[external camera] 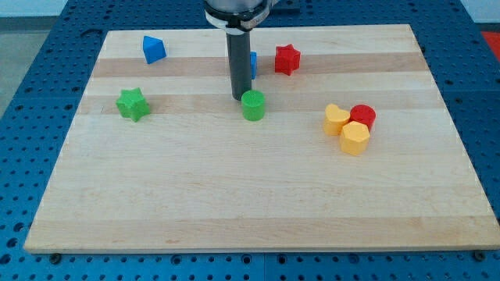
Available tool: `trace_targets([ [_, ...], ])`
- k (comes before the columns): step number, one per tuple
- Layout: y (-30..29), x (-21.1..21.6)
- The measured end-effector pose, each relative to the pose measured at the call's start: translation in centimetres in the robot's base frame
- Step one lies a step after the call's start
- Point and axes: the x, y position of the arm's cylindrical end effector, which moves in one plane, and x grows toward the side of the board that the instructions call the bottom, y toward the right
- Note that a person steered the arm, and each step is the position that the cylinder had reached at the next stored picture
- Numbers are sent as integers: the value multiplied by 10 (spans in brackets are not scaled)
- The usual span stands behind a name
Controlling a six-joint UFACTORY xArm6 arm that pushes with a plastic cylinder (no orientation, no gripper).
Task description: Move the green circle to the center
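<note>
Green is the colour of the target: the green circle [253, 105] stands directly at my tip [240, 98], on its lower-right side as seen in the single camera view, touching or all but touching it; the exact contact cannot be resolved. The tool is a plain dark rod with no jaws, so it has no opening and holds nothing; it can only push. Relative to my tip, the blue cube [251, 64] lies just beyond it toward the view's top, largely hidden by the rod, and the red star [287, 59] lies up and to the right. The blue block [153, 49] of unclear shape lies far up-left, and the green star [133, 104] lies well to the left at about tip level. A cluster of a yellow heart [336, 119], a red circle [362, 116] and a yellow hexagon [354, 138], mutually touching, lies well to the right and slightly below. The wooden board [234, 211] has its centre below my tip and the target. Judged step: the approach looks complete and the push is at its start. The next move calls for a short push toward the view's bottom, keeping the contact line through the circle's middle so it does not slip sideways off the rod.
</note>
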Motion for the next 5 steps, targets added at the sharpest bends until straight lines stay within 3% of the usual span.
trace_targets([
  [5, 15, 26],
])
